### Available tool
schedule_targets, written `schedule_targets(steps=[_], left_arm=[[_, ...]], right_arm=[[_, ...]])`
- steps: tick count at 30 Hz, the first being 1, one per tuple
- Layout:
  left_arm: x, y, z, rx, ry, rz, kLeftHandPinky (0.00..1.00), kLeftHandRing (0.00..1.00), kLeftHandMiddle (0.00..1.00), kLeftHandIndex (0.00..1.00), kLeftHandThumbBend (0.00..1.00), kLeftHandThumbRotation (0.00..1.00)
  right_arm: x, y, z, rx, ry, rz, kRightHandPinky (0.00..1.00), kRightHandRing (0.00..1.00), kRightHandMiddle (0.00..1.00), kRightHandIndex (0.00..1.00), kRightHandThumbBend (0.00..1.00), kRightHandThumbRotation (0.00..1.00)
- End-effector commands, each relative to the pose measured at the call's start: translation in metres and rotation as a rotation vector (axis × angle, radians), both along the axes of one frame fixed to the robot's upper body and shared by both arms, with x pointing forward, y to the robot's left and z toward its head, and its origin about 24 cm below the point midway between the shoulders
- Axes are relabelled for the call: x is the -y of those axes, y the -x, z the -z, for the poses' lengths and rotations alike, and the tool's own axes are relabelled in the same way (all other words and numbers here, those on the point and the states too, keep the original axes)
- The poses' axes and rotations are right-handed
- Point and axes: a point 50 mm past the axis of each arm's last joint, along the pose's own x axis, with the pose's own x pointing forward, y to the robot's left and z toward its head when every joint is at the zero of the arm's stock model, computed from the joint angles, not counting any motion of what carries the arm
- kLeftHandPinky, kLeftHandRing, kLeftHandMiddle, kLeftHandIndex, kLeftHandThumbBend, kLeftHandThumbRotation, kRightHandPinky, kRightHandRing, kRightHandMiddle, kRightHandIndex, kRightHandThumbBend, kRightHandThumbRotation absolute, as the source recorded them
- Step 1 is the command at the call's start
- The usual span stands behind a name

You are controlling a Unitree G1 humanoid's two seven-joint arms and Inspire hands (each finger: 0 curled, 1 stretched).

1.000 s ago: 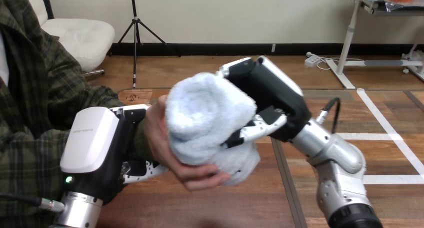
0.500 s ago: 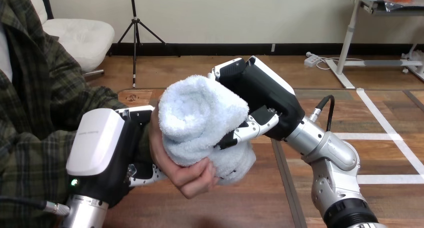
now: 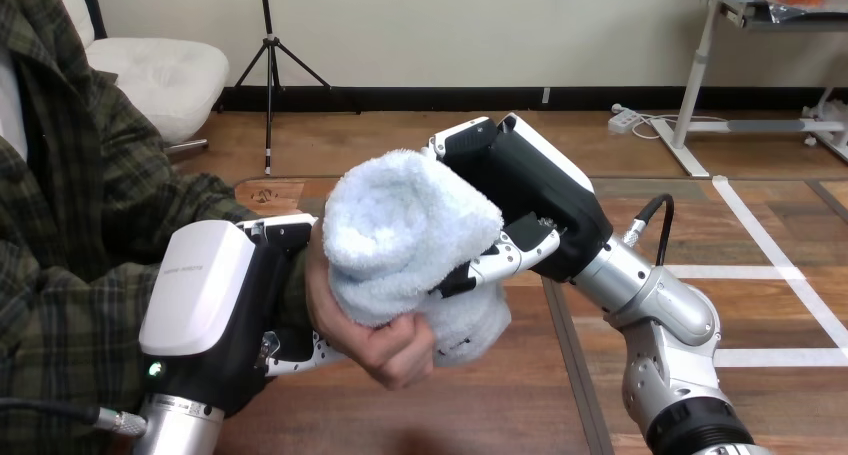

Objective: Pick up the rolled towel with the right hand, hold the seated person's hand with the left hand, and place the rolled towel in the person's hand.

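I count one rolled towel (image 3: 400, 230), resting in the one person's hand (image 3: 385, 347), whose fingers curl round it. My right robot hand (image 3: 530, 190) reaches in from the right and clasps the towel. My left robot hand (image 3: 215, 295) wraps the person's wrist (image 3: 318, 293).

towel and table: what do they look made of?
The towel looks like soft terry cloth, pale blue with fuzzy nap; cotton or microfibre, can't tell. The table looks like reddish-brown wood or veneer, visible grain, low sheen.
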Motion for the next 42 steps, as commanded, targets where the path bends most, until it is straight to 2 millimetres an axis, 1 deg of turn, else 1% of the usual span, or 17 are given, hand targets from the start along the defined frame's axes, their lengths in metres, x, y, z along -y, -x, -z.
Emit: schedule_targets(steps=[1,17,42], left_arm=[[0.0207,-0.0032,-0.0221,0.127,0.049,0.092,0.31,0.34,0.38,0.38,0.98,0.00],[0.0250,-0.0016,-0.0193,0.111,0.059,0.097,0.30,0.33,0.37,0.38,0.97,0.00],[0.0192,-0.0031,-0.0146,0.099,0.064,0.087,0.30,0.33,0.38,0.39,0.96,0.00]], right_arm=[[-0.0242,-0.0056,-0.0194,0.069,-0.025,-0.059,0.10,0.16,0.21,0.23,0.70,0.00],[-0.0244,-0.0015,-0.0143,0.065,-0.024,-0.047,0.11,0.17,0.21,0.23,0.70,0.00],[-0.0200,-0.0010,-0.0106,0.047,-0.025,-0.038,0.12,0.18,0.22,0.24,0.69,0.00]])
